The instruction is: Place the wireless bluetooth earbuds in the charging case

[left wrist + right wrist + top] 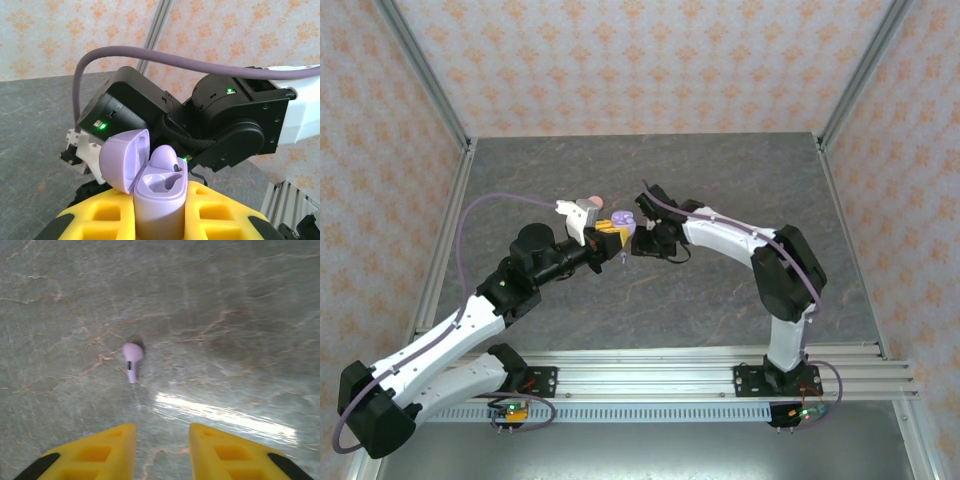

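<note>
My left gripper (165, 207) is shut on the body of the lilac charging case (159, 197), holding it upright between its yellow fingers (97, 217). The lid (120, 157) hangs open to the left. One lilac earbud (167, 157) sits in the far socket and the near socket is empty. In the top view the case (623, 220) is held above mid-table, with my right gripper (642, 240) close on its right. A second lilac earbud (131, 359) lies on the grey table ahead of my right gripper (162, 432), which stands open, its yellow fingers apart with nothing between them.
The right arm's black wrist (220, 125) and its purple cable (165, 57) hang close behind the case. A small salmon-pink object (591, 201) lies just beyond the left wrist. Aluminium posts (430, 90) and patterned walls bound the grey marbled table (720, 170).
</note>
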You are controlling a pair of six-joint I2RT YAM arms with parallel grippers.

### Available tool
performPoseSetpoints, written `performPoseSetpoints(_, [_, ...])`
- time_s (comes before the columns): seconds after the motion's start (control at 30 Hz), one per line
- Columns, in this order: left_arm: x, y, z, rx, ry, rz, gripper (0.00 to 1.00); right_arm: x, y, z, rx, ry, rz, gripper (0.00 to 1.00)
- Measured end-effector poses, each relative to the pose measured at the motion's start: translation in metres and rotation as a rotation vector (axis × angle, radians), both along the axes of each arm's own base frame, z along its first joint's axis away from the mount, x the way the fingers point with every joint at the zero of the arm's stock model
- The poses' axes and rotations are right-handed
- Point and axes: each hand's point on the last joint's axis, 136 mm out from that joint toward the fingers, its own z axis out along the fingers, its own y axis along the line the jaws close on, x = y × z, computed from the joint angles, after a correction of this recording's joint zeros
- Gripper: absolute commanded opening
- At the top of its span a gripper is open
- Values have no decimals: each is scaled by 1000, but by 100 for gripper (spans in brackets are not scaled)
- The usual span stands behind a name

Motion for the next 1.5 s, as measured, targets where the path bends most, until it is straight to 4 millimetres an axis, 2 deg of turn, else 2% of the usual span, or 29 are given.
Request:
performPoseSetpoints(0.27, [0, 0, 0, 3, 0, 1, 18, 2, 33, -14, 2, 10, 5, 23])
performPoseSetpoints(0.43, [0, 0, -1, 3, 1, 1, 18, 5, 43, -27, -13, 22, -1, 23])
performPoseSetpoints(0.57, [0, 0, -1, 3, 1, 1, 18, 6, 42, -37, -35, 31, -8, 23])
performPoseSetpoints(0.83, [0, 0, -2, 5, 4, 1, 18, 10, 45, -42, -41, 30, -14, 23])
performPoseSetpoints(1.03, [-1, 1, 1, 2, -1, 1, 18, 13, 44, -53, -72, 38, -21, 22])
performPoseSetpoints(1.37, [-3, 2, -1, 7, 6, 1, 18, 17, 38, -54, -126, 10, -40, 12])
performPoseSetpoints(1.5, [-3, 2, -1, 8, 7, 1, 18, 21, 33, -52, -154, -20, -53, 10])
